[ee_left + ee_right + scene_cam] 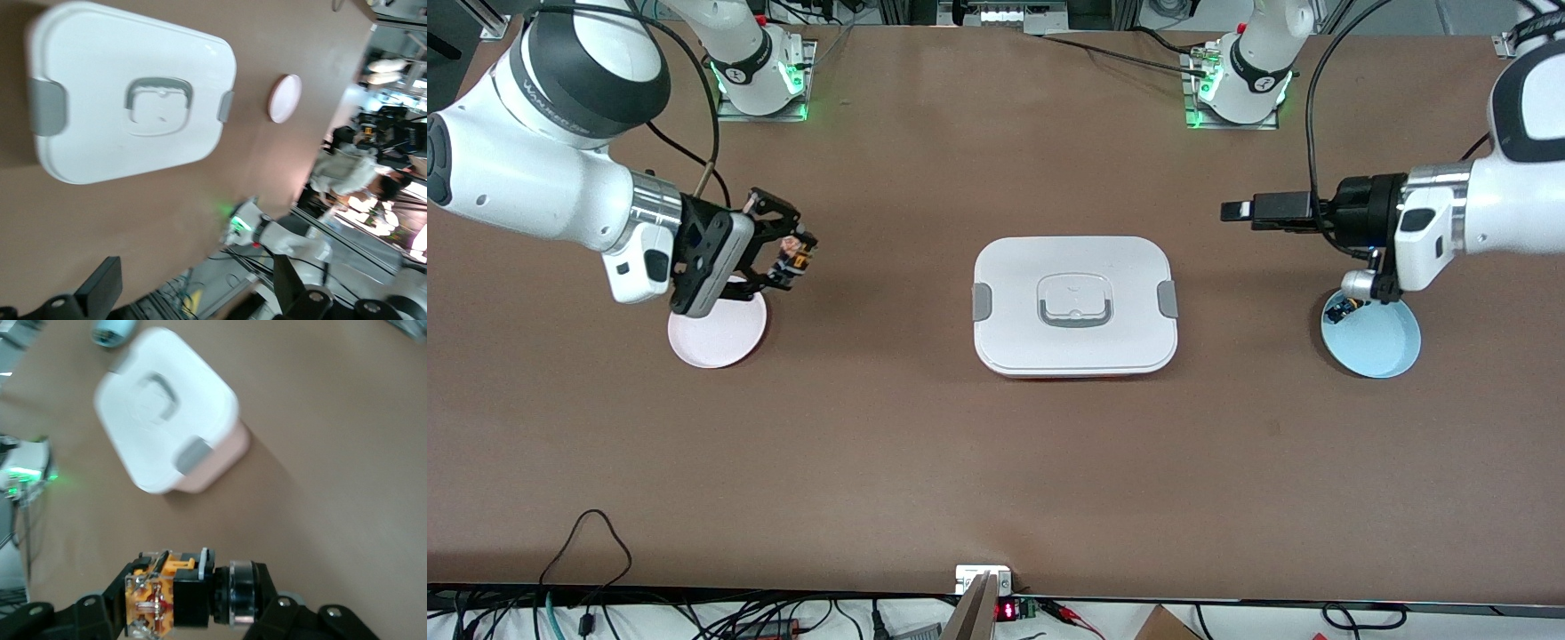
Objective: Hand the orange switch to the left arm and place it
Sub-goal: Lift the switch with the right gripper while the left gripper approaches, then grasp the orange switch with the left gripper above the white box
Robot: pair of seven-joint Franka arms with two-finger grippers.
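My right gripper (793,260) is shut on the orange switch (800,255) and holds it in the air over the edge of a pink plate (716,336). In the right wrist view the switch (190,593) lies crosswise between the jaws, orange body at one end and black barrel at the other. The white box (1074,305) sits on the table's middle, lid on; it also shows in the right wrist view (163,407) and the left wrist view (133,93). My left gripper (1234,212) is open and empty, in the air between the box and a blue plate (1383,342).
A second small dark switch (1341,309) lies in the blue plate, at the left arm's end. The pink plate stands at the right arm's end and shows in the left wrist view (285,99). Cables and a small device lie along the table edge nearest the front camera.
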